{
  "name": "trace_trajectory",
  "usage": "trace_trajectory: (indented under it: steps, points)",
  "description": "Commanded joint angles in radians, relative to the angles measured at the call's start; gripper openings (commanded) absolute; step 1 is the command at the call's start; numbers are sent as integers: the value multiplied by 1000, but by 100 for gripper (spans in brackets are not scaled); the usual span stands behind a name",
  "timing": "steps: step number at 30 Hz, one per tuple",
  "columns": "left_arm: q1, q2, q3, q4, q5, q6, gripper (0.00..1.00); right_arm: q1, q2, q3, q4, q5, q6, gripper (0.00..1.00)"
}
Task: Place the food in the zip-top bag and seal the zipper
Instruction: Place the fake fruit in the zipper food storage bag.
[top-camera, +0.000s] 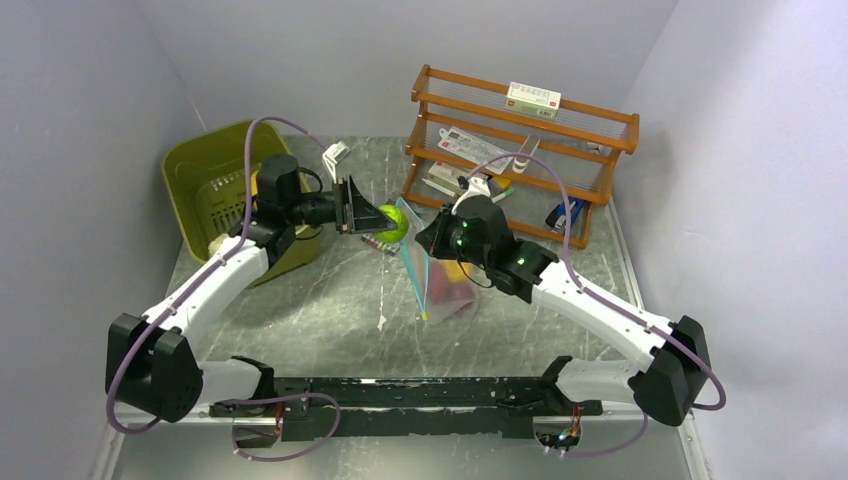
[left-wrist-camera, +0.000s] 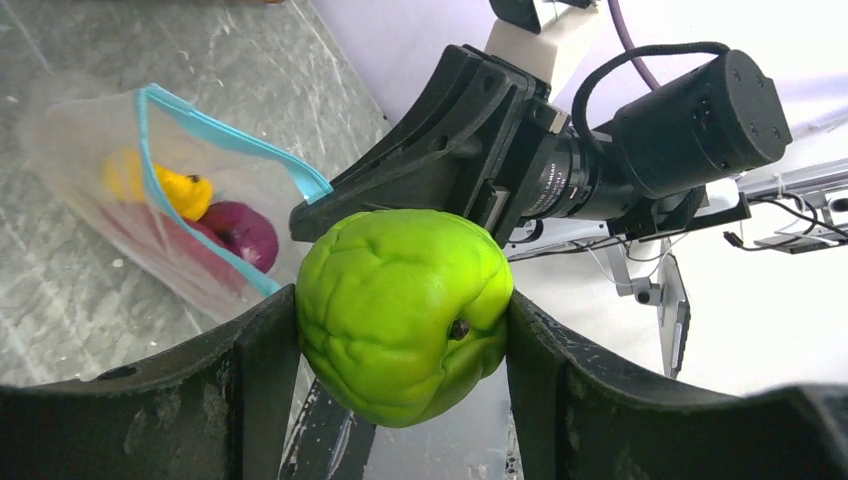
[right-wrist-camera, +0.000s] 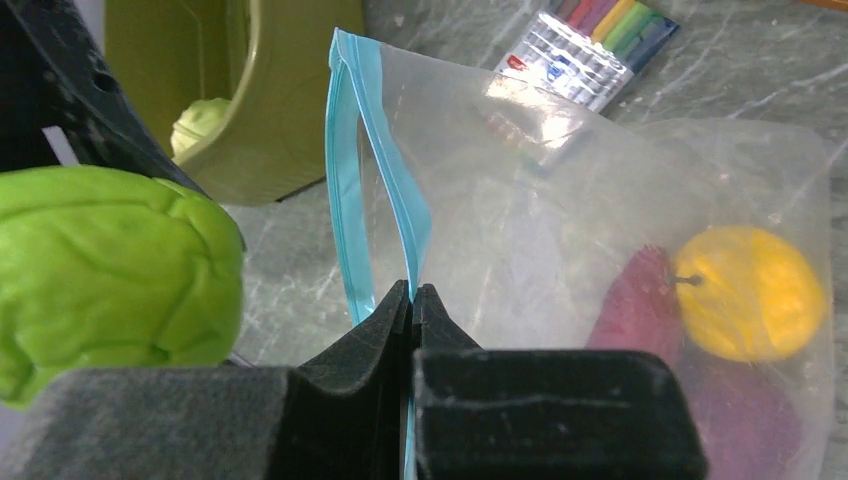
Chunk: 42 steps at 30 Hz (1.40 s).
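1. Closest to the lens in the left wrist view, the left gripper (left-wrist-camera: 400, 335) has its jaws partly spread and clamped on the green piece (left-wrist-camera: 405, 310). The piece fills the gap between the fingers and is held above the table (top-camera: 330, 300).
2. The right gripper (right-wrist-camera: 412, 300) is fully closed and pinches the zipper (right-wrist-camera: 345, 180) near the middle of one side of the mouth. The zip-top bag (right-wrist-camera: 560, 180) hangs from this pinch near the middle of the table. A yellow piece (right-wrist-camera: 750, 295) and a purple-red piece (right-wrist-camera: 640, 310) lie already in its bottom.
3. The mouth gapes open as a triangle, and the green piece looks wider than it. If it is pushed in, it may catch the teal rim, fold the soft wall, or pull the strip out of the pinch.
4. The green piece is just beside the mouth, not over it. I think a release here would drop it on the table, where it could roll away.
5. Both grippers are very near each other, so the left fingers could hit the right gripper during the approach.
6. An olive-green tub (top-camera: 215, 190) stands at the far left, with a pale green piece (right-wrist-camera: 200, 125) inside it, not yet bagged.
7. A pack of markers (right-wrist-camera: 590, 45) lies on the table near the bag, close to the approach path. The wooden rack (top-camera: 520, 150) at the back is well apart and blocks nothing.
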Motion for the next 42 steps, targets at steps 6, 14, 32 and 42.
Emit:
trace_trajectory:
  steps: [6, 14, 32, 42]
  points:
    - [-75, 78, -17, 164, -49, -77, 41, 2, -20, 5, 72, -14, 20, 0]
    - [-90, 123, 36, -37, -148, 61, 41, 2, -31, 11, 64, -13, 6, 0]
    - [-160, 150, 185, -409, -436, 263, 45, 2, -48, 8, 140, -52, 15, 0]
    - [-175, 138, 206, -447, -450, 287, 61, 2, -59, -15, 138, -37, 32, 0]
